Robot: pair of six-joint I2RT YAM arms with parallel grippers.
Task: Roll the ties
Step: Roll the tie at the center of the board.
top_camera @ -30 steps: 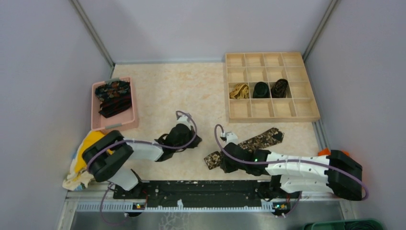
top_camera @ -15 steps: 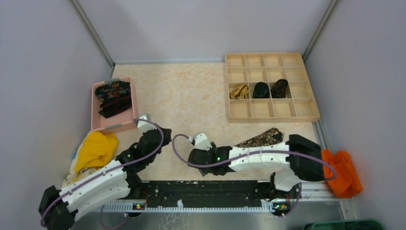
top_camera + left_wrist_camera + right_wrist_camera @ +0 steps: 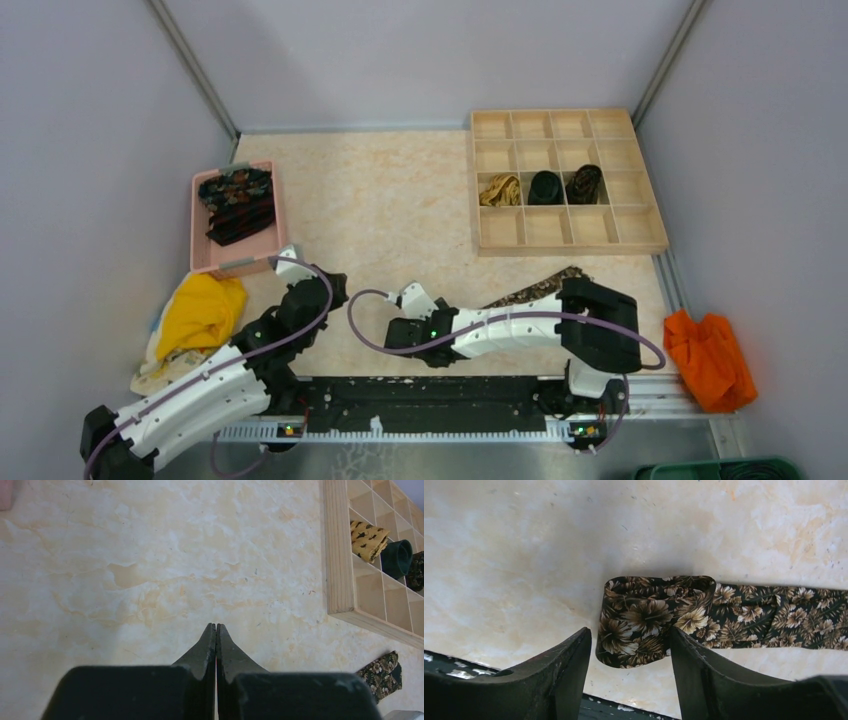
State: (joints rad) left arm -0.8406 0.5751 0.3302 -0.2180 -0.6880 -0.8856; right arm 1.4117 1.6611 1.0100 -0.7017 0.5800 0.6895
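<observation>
A brown floral tie (image 3: 744,615) lies flat on the table, its left end folded over into a loop (image 3: 649,620). My right gripper (image 3: 629,640) is open, and the near edge of that fold sits just between its fingertips; I cannot tell whether they touch. From above, my right gripper (image 3: 397,337) and arm cover most of this tie (image 3: 540,288). My left gripper (image 3: 216,627) is shut on nothing above bare table, left of the right one (image 3: 318,290). More ties (image 3: 236,203) lie in a pink tray (image 3: 200,255).
A wooden compartment box (image 3: 565,232) at the back right holds three rolled ties (image 3: 545,187). A yellow cloth (image 3: 200,312) lies at the near left and an orange cloth (image 3: 710,355) at the near right. A black rail (image 3: 420,392) runs along the near edge.
My right gripper opened and turned at the tie's folded end. My left arm drew back to the left, still shut. The orange cloth came into view.
</observation>
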